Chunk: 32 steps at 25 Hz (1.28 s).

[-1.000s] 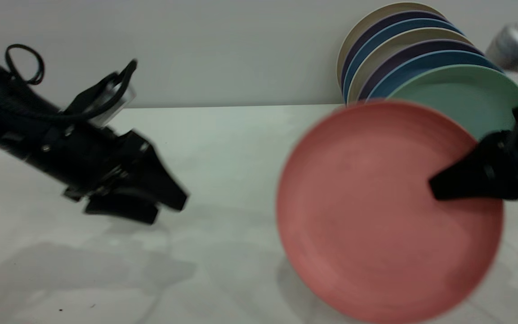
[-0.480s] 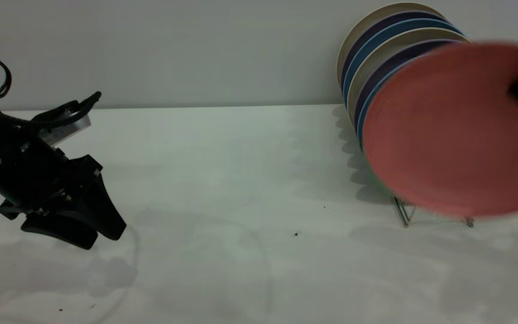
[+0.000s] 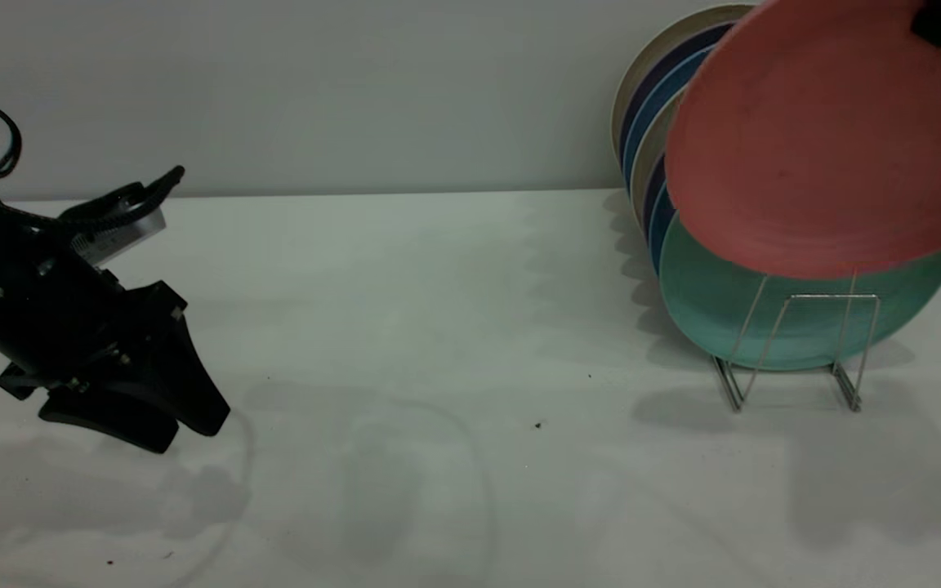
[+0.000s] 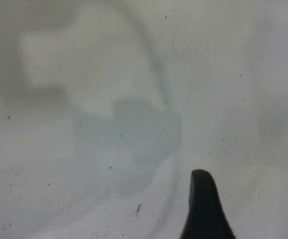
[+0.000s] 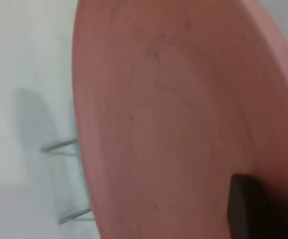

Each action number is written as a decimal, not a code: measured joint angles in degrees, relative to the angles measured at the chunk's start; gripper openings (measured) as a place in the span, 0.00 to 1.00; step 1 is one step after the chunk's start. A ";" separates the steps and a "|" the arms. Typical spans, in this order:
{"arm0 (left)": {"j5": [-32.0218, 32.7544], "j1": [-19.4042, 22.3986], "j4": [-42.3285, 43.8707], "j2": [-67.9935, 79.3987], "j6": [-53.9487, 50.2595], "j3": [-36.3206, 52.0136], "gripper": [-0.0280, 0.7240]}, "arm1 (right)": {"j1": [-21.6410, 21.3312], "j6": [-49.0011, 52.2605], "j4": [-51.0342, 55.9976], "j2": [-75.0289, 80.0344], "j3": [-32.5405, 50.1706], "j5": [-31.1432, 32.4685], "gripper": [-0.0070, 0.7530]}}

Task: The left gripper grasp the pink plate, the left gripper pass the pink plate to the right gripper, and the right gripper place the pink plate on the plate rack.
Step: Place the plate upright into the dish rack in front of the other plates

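Observation:
The pink plate (image 3: pixel 813 139) hangs tilted in the air at the upper right, above the plate rack (image 3: pixel 797 343) and in front of the plates standing in it. My right gripper (image 3: pixel 940 24) is shut on the plate's upper rim. Only one black finger shows at the picture's top corner. In the right wrist view the pink plate (image 5: pixel 174 119) fills the frame, with one finger (image 5: pixel 248 209) pressed on its face. The rack's wires (image 5: pixel 64 147) show beside it. My left gripper (image 3: pixel 191 433) is open and empty, low over the table at the far left. One of its fingers (image 4: pixel 204 209) shows over bare table.
A mint-green plate (image 3: pixel 732 314) stands behind the rack's empty front slot, with several blue, purple and cream plates (image 3: pixel 658 106) behind it. The front wire loop (image 3: pixel 834 327) stands free. The white table (image 3: pixel 438 327) meets a grey wall behind.
The right gripper has carried the pink plate up and to the right, uncovering the green plate and the rack. The left arm pulled back to the left and now holds still.

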 joint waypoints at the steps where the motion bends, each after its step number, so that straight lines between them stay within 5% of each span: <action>1: 0.04 0.00 0.00 0.00 0.00 0.00 0.72 | 0.00 1.82 -2.22 0.63 -1.24 1.56 0.13; 10: 0.16 0.00 0.00 0.00 0.00 0.00 0.72 | 0.00 14.06 -14.14 6.06 -12.57 10.77 0.13; 32: -0.03 0.00 0.00 0.00 0.00 0.00 0.72 | 0.00 16.61 -16.84 15.59 -18.00 8.84 0.13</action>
